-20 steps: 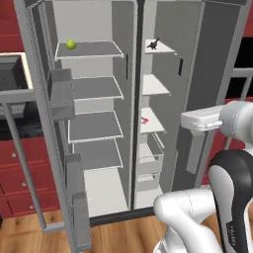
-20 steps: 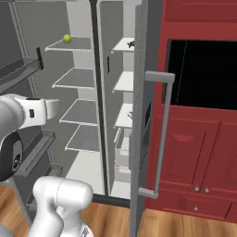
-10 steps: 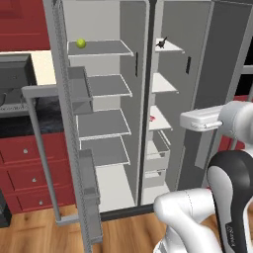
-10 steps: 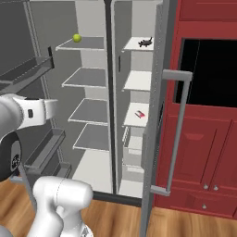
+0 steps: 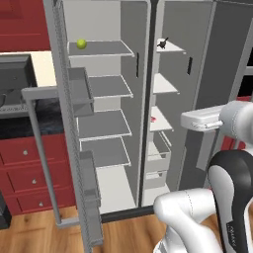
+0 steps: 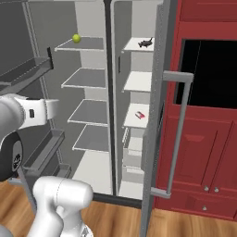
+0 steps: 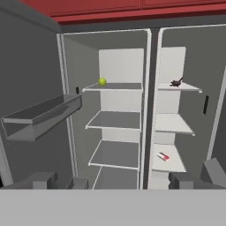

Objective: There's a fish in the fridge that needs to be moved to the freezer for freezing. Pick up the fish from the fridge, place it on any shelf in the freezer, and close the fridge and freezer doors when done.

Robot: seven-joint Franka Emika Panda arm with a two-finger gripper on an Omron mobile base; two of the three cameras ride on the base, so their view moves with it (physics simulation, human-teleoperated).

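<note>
Open fridge-freezer unit seen past a robot arm, fish on a high shelf.

The tool point(image 5: 185, 120), fingers apart and empty, hangs low, well short of the open doors. Farther in, the fish point(image 5: 162, 43) lies on the fridge's point(image 5: 168, 89) top white shelf, above the tool. The right base view adds the narrow door's bar handle point(image 6: 177, 134). Both base views have shifted since the earlier frames.

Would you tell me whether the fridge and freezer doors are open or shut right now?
Open: both doors stand swung wide, exposing the fish on a top shelf.
</note>
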